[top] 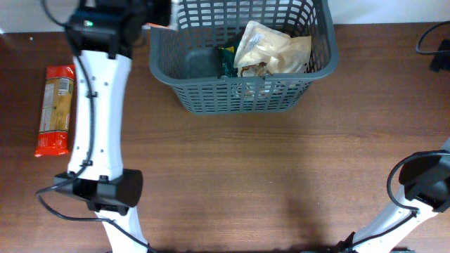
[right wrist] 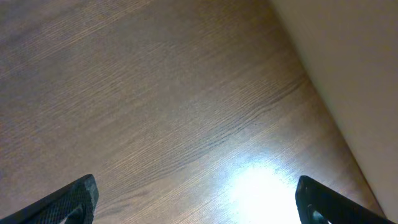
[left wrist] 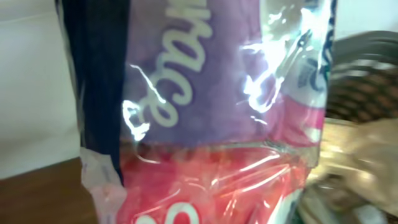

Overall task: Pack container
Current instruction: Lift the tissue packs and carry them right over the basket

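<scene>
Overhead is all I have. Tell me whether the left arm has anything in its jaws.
Observer: Yes, a glossy packet, purple above, red below, white lettering, fills the left wrist view.
Operator: Report the right jaws.
Observer: Wide apart, nothing between them, bare wooden table beneath.
Operator: Say what is behind that packet.
Observer: The basket, its slotted wall at the view's right edge.

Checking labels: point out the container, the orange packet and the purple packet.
container (top: 239,98), overhead view, front lattice wall.
orange packet (top: 56,109), overhead view, its middle.
purple packet (left wrist: 205,81), left wrist view, purple panel.
</scene>
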### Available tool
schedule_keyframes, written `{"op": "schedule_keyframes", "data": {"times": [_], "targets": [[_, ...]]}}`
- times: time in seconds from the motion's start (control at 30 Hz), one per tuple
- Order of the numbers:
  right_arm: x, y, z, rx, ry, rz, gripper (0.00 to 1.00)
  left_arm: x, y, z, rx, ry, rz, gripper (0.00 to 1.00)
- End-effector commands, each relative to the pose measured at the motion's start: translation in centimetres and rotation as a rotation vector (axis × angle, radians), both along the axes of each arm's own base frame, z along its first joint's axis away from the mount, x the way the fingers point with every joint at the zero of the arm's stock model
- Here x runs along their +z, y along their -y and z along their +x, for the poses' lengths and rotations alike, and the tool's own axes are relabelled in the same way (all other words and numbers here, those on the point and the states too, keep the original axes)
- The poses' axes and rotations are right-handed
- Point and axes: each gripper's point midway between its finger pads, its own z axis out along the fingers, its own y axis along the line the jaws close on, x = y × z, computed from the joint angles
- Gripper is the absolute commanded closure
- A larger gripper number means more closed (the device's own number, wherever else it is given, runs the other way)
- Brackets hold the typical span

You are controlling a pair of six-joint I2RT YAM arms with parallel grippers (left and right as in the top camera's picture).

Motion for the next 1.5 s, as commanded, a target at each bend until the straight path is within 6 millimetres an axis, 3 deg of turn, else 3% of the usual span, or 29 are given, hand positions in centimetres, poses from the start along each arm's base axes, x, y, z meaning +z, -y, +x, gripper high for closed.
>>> {"op": "schedule_keyframes", "data": {"times": [0.0, 0.2, 0.37, 0.7, 0.9, 1.17, 1.47], "targets": [[1.2, -0.2, -0.2, -0.003, 0.028, -0.010, 0.01, 3.5, 2.4, -1.9, -0.057, 0.076, -0.023, 0.98], [1.2, -0.2, -0.2, -0.003, 0.027, -0.010, 0.01, 3.3, 5.5, -3.0, -0.176, 0.091, 0.044, 0.98], [1.2, -0.2, -0.2, -0.003, 0.028, -0.010, 0.01, 2.5, 8.6, -5.1, -0.430, 0.089, 0.078, 0.98], [1.2, -0.2, -0.2, -0.003, 0.027, -0.010, 0.01, -1.8, 9.5, -5.6, -0.623, 0.017, 0.170, 0.98], [1.2, -0.2, -0.2, -0.003, 0.027, -0.010, 0.01, -5.3, 8.8, -4.3, -0.669, -0.033, 0.238, 0.98], [1.2, -0.2, -0.2, -0.003, 0.028, -0.010, 0.01, -10.1, 5.2, -1.3, -0.619, -0.139, 0.203, 0.98], [1.2, -0.2, -0.2, -0.003, 0.028, -0.010, 0.01, -13.1, 4.7, -1.1, -0.678, -0.219, 0.059, 0.98]]}}
